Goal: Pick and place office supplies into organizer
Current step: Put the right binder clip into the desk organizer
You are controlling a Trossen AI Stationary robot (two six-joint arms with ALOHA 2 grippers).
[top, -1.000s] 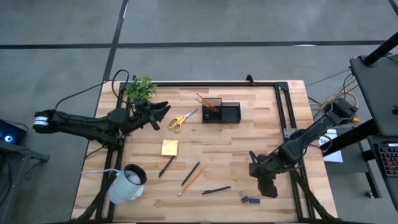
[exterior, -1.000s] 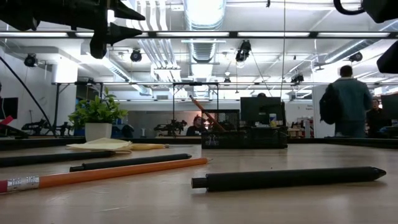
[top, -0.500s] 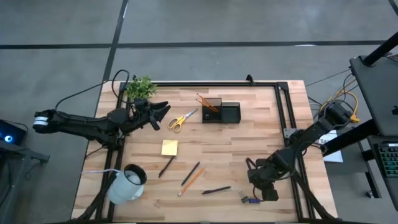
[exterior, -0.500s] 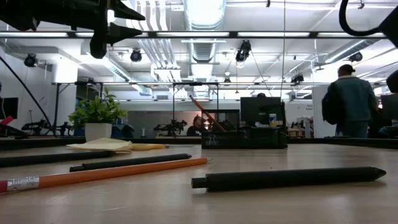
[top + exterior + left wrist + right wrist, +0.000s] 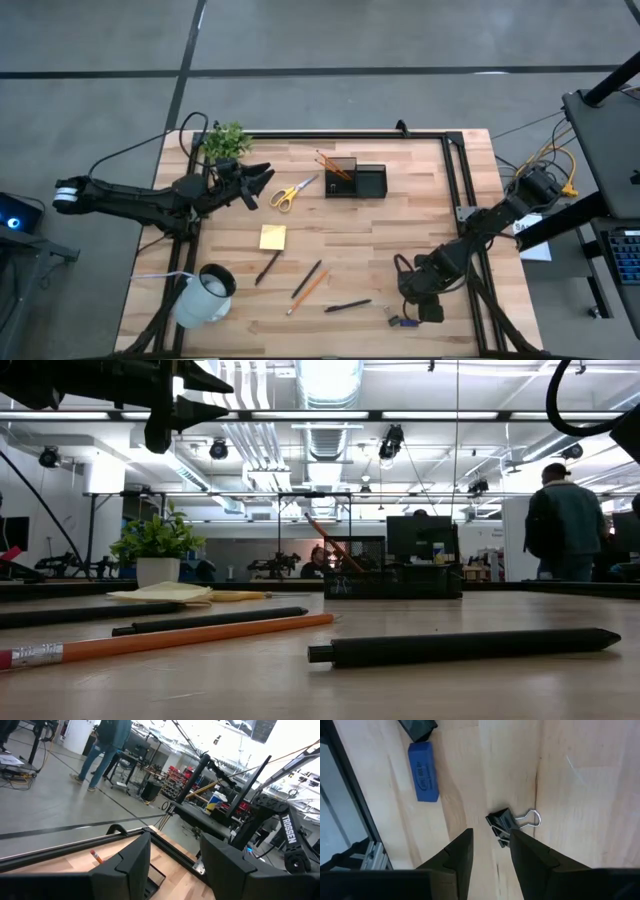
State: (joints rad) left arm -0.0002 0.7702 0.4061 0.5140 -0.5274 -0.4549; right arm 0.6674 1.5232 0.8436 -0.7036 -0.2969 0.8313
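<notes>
My right gripper is open and points steeply down over the table's near right part. A small black binder clip lies on the wood just beyond its fingertips, apart from them. A blue eraser lies farther off. My left gripper is open and holds nothing, raised and level near the yellow-handled scissors. The black organizer holds orange pencils. A yellow sticky pad, dark pens and an orange pencil lie flat on the table.
A white mug lies at the near left and a green plant stands at the far left corner. A black rail runs along the table's right side. In the low view a person stands in the room behind.
My right gripper has sunk toward the table and tipped more steeply downward over the near right part. Its fingers keep the same gap. The person in the background has shifted a little.
</notes>
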